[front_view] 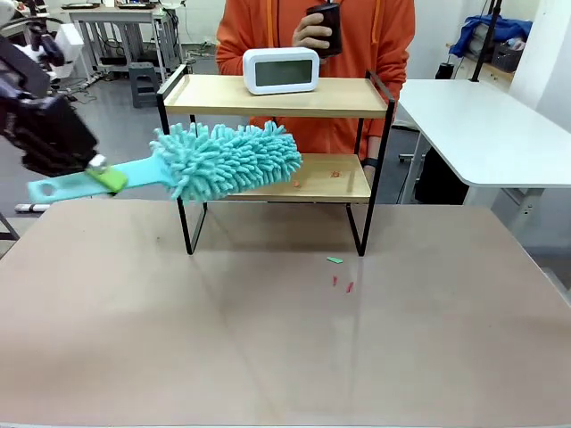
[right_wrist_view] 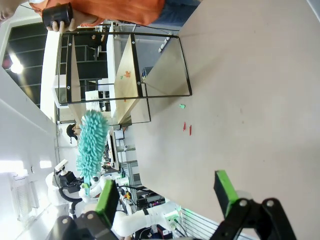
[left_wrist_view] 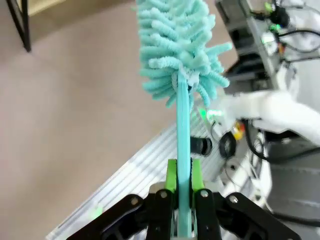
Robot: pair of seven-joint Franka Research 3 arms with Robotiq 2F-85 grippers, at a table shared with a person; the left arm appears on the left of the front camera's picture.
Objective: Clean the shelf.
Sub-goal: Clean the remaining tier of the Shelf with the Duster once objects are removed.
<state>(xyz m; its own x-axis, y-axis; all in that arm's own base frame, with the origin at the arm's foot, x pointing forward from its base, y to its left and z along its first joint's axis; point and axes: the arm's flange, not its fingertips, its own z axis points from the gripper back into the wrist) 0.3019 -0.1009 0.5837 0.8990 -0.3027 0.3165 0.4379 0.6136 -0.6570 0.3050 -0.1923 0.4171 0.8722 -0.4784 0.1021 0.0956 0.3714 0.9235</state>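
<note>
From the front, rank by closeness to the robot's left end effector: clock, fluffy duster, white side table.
1. Fluffy duster, held in the left end effector itself.
2. Clock, on the shelf, top board.
3. White side table, far right, behind.

My left gripper (front_view: 105, 176), left of the shelf (front_view: 277, 94), has a black, blocky housing. Its fingers (left_wrist_view: 202, 200) are black jointed links tipped with bright green pads (left_wrist_view: 171, 176). My right gripper (right_wrist_view: 167, 192) matches: black links, round pivot pins, rectangular green pads.
</note>
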